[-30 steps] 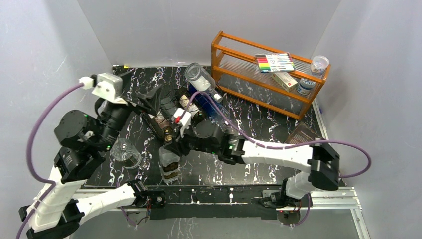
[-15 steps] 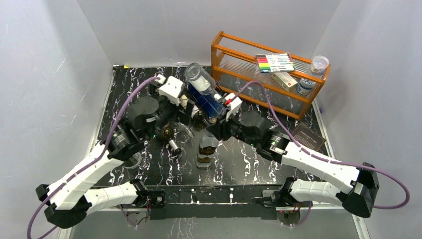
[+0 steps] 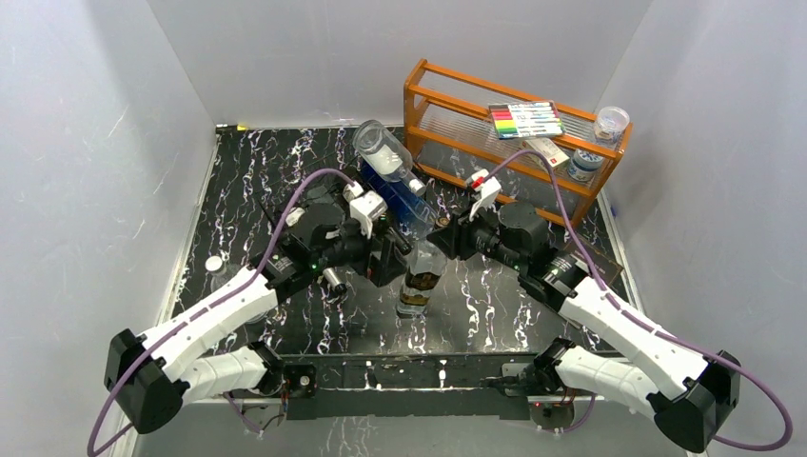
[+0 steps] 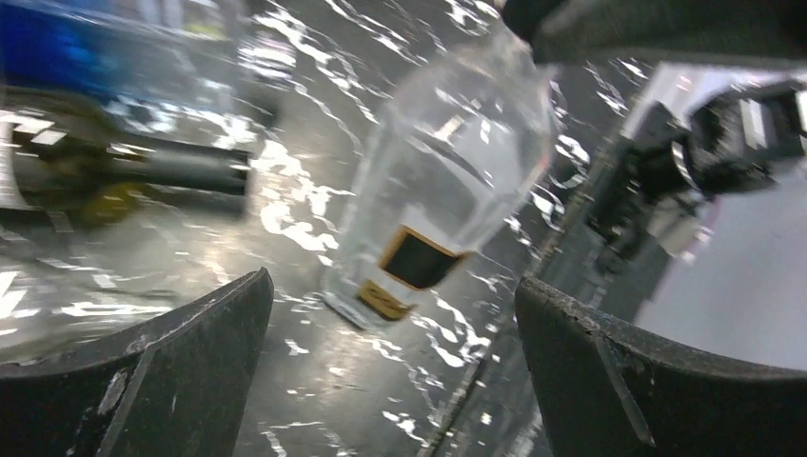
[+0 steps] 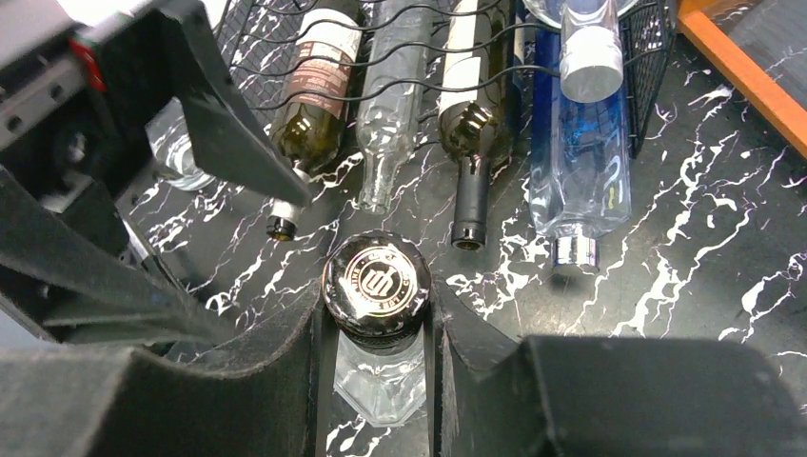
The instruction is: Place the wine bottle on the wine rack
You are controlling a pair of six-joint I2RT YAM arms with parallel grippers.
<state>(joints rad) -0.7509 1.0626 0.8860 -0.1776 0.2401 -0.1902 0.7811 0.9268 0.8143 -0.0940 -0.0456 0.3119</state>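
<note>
The right gripper (image 5: 379, 316) clamps the round, embossed black cap (image 5: 377, 276) of the clear square-shouldered glass wine bottle (image 3: 417, 286), upright on the white-veined black table (image 3: 495, 305) at five o'clock of the thin-wire wine rack (image 5: 649, 67), while the left gripper (image 4: 390, 290) gapes released at its nine o'clock.

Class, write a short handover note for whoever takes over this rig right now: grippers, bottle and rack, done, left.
Right gripper: fingers shut on the black cap of the clear wine bottle.
Left gripper: open, facing the bottle, not touching it.
The bottle stands upright in front of the wine rack, which holds other bottles lying down.
Done: bottle grasped.
Left: lay it on the rack and release.
</note>
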